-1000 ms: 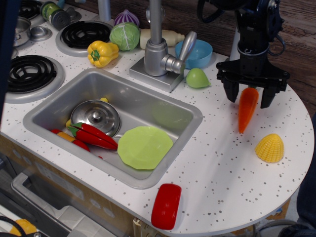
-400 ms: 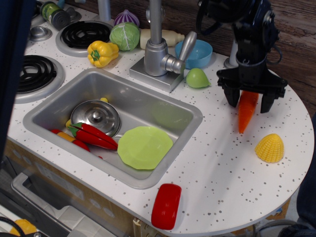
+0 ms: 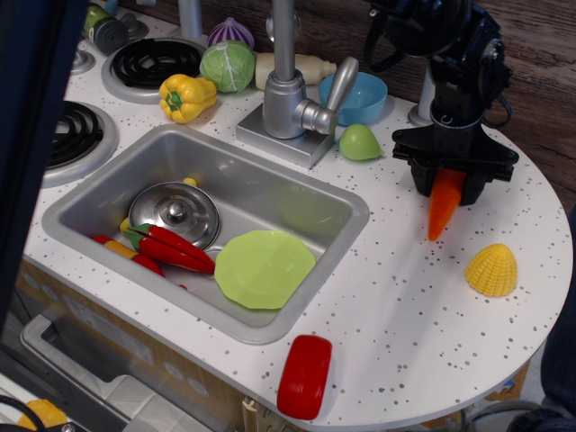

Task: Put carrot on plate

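Straddling the thick end of the carrot (image 3: 443, 204), the gripper (image 3: 447, 177) has closed around it; plate (image 3: 264, 268) sits in the sink (image 3: 108, 185)

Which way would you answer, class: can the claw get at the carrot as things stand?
Probably yes. The claw already sits over the carrot's thick end, its fingers either side. Nothing lies between; the yellow shell sits apart from it.

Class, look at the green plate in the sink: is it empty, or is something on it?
Empty. The plate shows a bare green face; the carrot is between the gripper's fingers.
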`<state>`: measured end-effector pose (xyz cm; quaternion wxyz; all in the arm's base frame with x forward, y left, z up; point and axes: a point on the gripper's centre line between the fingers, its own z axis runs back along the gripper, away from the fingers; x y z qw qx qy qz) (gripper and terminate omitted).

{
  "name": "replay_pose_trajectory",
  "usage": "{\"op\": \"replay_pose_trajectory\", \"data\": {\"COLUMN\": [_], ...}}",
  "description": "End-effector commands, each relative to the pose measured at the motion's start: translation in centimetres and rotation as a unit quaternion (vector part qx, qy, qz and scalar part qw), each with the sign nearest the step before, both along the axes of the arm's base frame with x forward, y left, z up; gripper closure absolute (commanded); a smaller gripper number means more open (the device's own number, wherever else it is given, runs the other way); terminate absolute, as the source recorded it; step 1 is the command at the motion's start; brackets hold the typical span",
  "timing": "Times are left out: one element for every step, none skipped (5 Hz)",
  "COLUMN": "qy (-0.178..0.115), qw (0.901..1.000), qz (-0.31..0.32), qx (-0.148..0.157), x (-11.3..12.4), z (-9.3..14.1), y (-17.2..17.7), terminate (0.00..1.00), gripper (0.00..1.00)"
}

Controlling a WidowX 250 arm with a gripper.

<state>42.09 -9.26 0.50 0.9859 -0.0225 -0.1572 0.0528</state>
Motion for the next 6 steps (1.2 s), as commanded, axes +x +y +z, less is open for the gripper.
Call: {"op": "replay_pose_trajectory", "data": {"qy": [0.006,0.031,0.035,0.033,0.016,-0.008], "qw": [0.9993,0.9960,0.9944,0.9942,0.9948,0.9951], "qz": [0.000,0.005,0.004,0.001,0.007,0.019], "qx": [0.037,0.084,0.100,0.102,0.100,0.096], "x": [-1.0,-3.1,-5.2,-7.1,-8.9,-10.7], "z": [4.4,6.7,6.8,5.7,3.4,1.4], "y": [0.8,3.9,7.4,9.5,10.9,11.5], "terminate": [0.00,0.00,0.00,0.00,0.00,0.00], "gripper": [1.00,1.00,1.00,1.00,1.00,1.00]}}
